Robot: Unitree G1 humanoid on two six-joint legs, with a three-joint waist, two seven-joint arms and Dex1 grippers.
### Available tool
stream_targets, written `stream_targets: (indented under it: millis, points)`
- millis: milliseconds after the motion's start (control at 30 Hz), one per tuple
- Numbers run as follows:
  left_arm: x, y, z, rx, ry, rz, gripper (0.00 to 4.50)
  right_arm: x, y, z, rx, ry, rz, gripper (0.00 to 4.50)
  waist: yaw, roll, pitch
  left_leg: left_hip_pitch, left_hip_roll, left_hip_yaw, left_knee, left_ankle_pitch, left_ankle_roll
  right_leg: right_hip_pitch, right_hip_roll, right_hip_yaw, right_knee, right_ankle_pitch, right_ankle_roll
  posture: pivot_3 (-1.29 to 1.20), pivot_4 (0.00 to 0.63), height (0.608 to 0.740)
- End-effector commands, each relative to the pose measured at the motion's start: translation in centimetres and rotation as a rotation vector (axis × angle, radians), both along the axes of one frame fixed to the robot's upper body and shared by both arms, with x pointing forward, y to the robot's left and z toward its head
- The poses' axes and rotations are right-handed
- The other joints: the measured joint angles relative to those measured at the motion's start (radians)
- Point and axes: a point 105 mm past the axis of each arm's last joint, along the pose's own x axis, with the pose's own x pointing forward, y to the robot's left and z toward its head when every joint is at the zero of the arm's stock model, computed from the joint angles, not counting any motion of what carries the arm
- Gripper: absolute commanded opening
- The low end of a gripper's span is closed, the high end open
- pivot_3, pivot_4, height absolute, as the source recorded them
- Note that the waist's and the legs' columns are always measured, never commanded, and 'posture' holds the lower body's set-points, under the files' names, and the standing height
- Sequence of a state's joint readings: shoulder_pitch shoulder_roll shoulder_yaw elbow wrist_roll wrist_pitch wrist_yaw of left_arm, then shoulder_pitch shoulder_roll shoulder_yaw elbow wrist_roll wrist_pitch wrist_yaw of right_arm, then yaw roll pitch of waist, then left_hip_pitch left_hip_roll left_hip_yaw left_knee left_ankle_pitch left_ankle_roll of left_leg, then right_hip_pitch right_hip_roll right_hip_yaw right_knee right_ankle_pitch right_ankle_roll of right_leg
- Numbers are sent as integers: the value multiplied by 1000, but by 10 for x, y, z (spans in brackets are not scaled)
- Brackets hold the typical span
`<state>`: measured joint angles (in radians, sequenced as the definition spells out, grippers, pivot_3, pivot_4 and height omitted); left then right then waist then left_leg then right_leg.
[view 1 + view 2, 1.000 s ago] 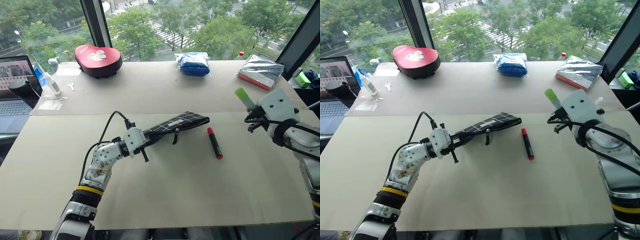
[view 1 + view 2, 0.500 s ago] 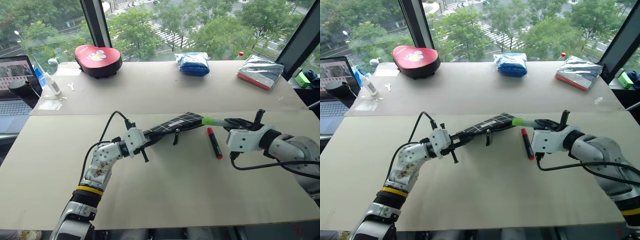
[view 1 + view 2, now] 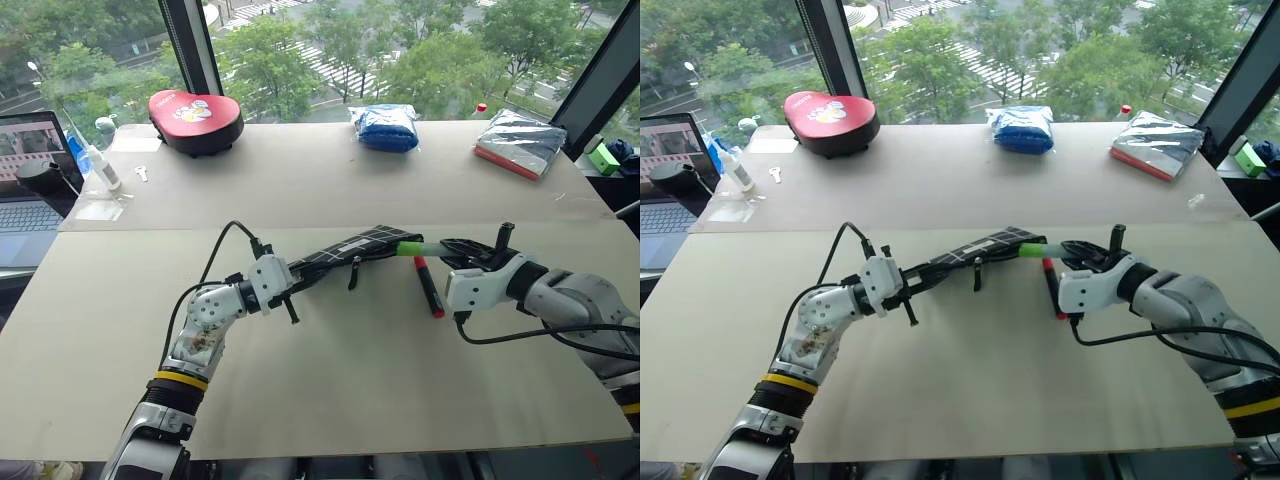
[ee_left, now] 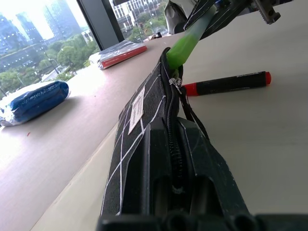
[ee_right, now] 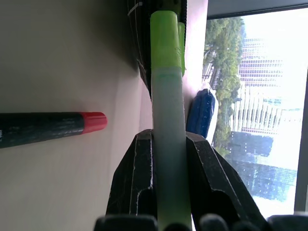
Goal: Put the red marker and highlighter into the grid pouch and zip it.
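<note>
A big pale tan tabletop sits by tall windows with green trees outside. Mid-frame, the left gripper is clamped on the flat black fabric grid pouch. The right gripper pinches the pale green highlighter, its tip in the pouch mouth. The red-and-black marker lies just below. A blue bundle sits at top centre.

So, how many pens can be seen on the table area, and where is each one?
2. The highlighter is held by the right gripper, its cap at the mouth of the grid pouch. The red marker lies on the table beside it.
</note>
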<state>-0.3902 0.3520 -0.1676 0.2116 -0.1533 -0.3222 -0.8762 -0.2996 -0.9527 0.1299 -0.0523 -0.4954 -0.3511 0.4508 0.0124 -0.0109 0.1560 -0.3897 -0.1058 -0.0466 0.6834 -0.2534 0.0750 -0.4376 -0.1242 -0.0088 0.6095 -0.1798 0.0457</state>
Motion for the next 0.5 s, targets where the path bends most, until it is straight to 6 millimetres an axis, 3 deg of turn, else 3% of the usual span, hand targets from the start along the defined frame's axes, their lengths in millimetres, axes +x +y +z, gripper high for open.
stream_targets:
  millis: [33, 500]
  points:
    - [0, -3, 11, -11, -46, -8, 0, 2, 13, 10, -6, -38, 51, 422, 0, 0, 0, 0, 0, 0, 0, 0, 0, 0, 0, 0, 0, 0, 0, 0, 150, 740]
    - [0, -5, 14, -18, -54, -13, 0, 11, 84, -9, -30, -23, 310, 422, -2, 0, 0, 0, 0, 0, 0, 0, -1, -1, 1, 0, 1, 0, 0, 0, 150, 740]
